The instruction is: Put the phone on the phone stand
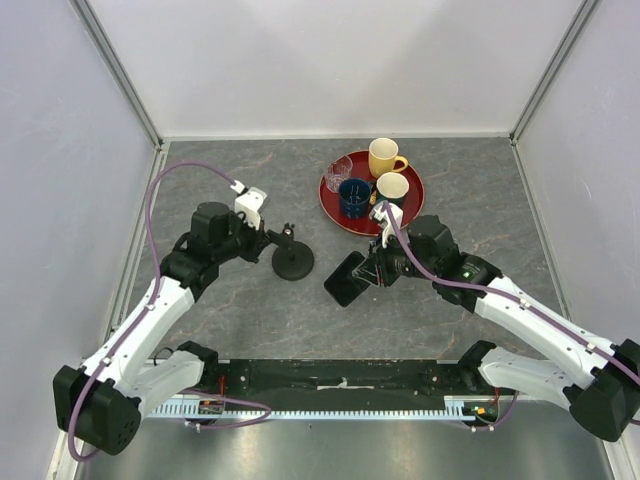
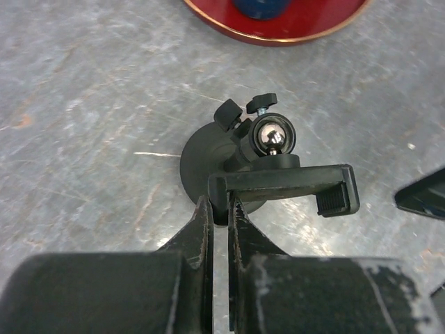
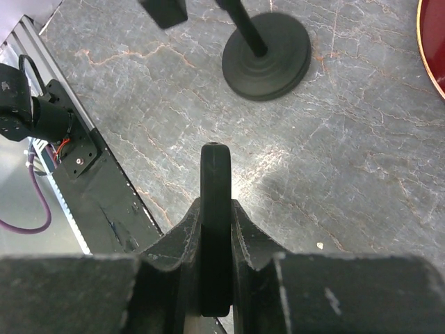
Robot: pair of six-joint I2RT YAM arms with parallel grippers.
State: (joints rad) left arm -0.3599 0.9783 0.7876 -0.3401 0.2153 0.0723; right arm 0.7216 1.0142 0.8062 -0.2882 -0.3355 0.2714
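The black phone stand (image 1: 293,264) stands left of the table's middle, its round base on the grey surface. My left gripper (image 1: 268,240) is at the stand's top from the left. In the left wrist view the left gripper (image 2: 220,209) is shut on the left end of the stand's cradle bar (image 2: 285,182), above the disc base (image 2: 198,163). The phone (image 1: 346,279) hangs tilted just right of the stand, with my right gripper (image 1: 376,266) shut on it. From the right wrist the phone (image 3: 215,170) shows edge-on between the shut right gripper (image 3: 215,207), and the stand's base (image 3: 268,52) lies ahead.
A round red tray (image 1: 410,214) sits at the back right with a yellow mug (image 1: 383,157), a cream mug (image 1: 392,187), a blue cup (image 1: 354,196) and a glass (image 1: 339,170). A black rail (image 1: 340,378) runs along the near edge between the arm bases.
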